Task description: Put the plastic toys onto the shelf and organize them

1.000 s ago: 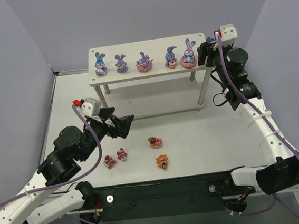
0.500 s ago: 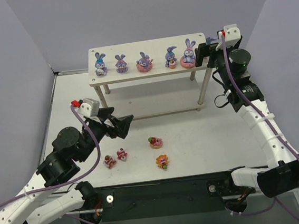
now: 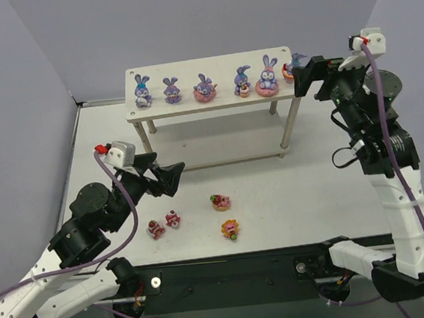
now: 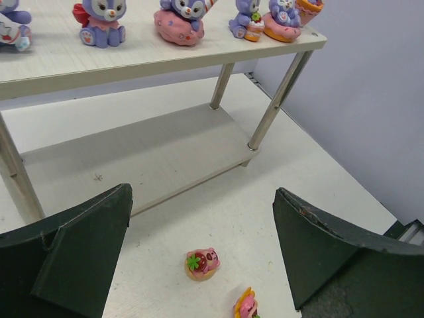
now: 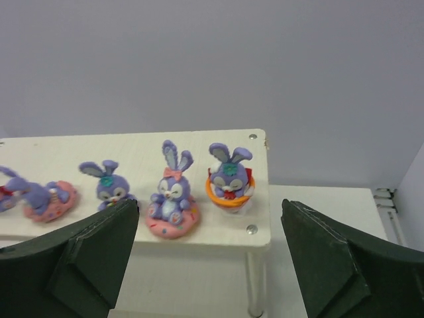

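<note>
Cupped bunny stands on shelf, clear of spread right jaws.

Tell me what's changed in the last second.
The right claw pulled back rightward from the end of the shelf, open, uncovering a bunny in an orange cup now standing free there. The left claw drifted slightly left, open and empty. The other five bunnies on the shelf and four cake pieces on the table stayed put.

The left wrist view's left edge halves one bunny (face cut away); its top edge crops the orange cup toy, its bottom edge a cake piece. The right wrist view's left edge clips another bunny.
</note>
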